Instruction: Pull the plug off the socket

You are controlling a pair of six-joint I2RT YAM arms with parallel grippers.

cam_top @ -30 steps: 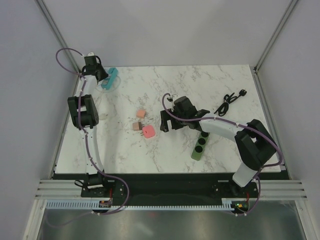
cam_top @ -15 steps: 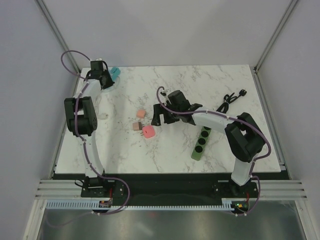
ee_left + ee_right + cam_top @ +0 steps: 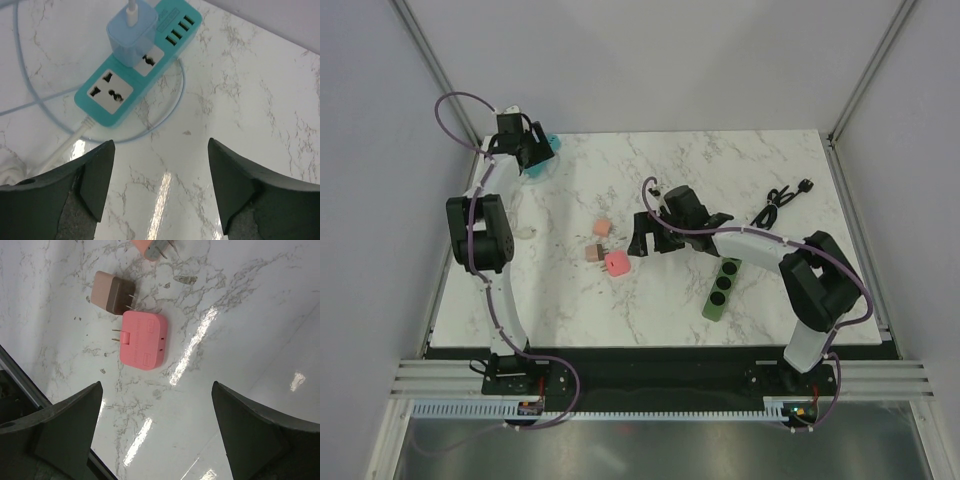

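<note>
Hovering left tool [image 3: 159,150], jaws apart, plug [image 3: 131,37] in socket strip [image 3: 107,92] by table [image 3: 240,100] edge

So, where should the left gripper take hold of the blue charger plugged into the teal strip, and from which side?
Probably by its boxy body. The blue charger stands up off the teal strip with flat opposite sides, so the open left gripper could come down from above, jaws either side of the white cable leaving its top, and pull straight up.
</note>
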